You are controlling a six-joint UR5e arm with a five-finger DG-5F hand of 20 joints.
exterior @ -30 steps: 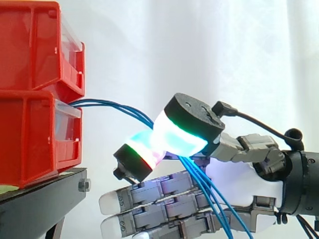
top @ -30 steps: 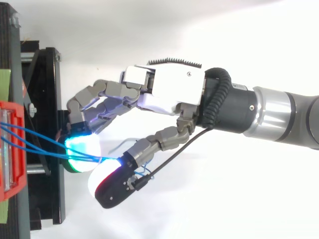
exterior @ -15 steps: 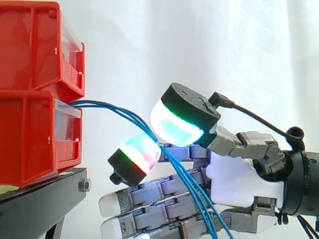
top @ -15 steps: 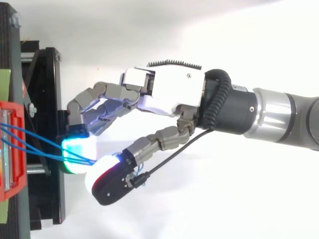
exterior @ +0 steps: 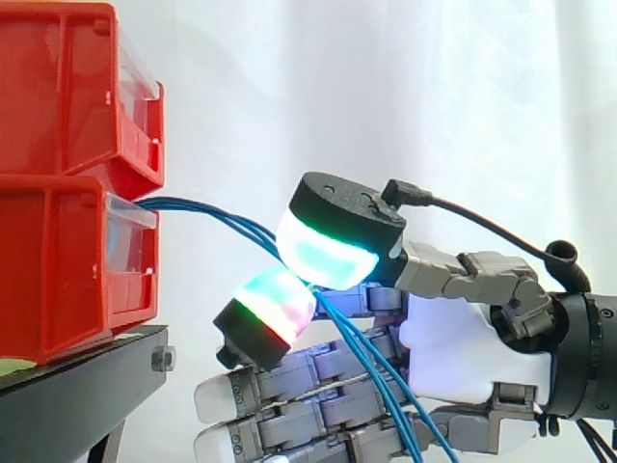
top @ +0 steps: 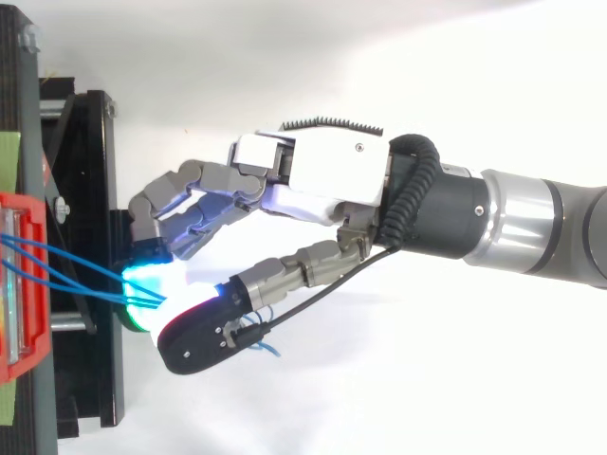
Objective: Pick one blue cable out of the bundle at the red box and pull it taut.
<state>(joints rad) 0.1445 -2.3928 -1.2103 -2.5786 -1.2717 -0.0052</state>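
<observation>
Logging the state at the lower red box (exterior: 58, 270): the blue cables (exterior: 193, 204) leave its clear front as a bundle of several strands. They run away from the box, sloping down, to the hand (exterior: 463, 347). The hand sits off the box's front, apart from it. We see two glowing pads pinching the bundle: a cyan-green pad (exterior: 328, 253) above the strands and a red-and-green pad (exterior: 275, 301) beneath them. We cannot tell whether one strand or all are caught. The other fingers lie nearly straight below, pointing toward the box. Past the pinch, on the side away from the box, the strands hang down across the palm. A second red bin (exterior: 58, 87) is stacked on the box, and a black stand (exterior: 87, 371) carries it.
</observation>
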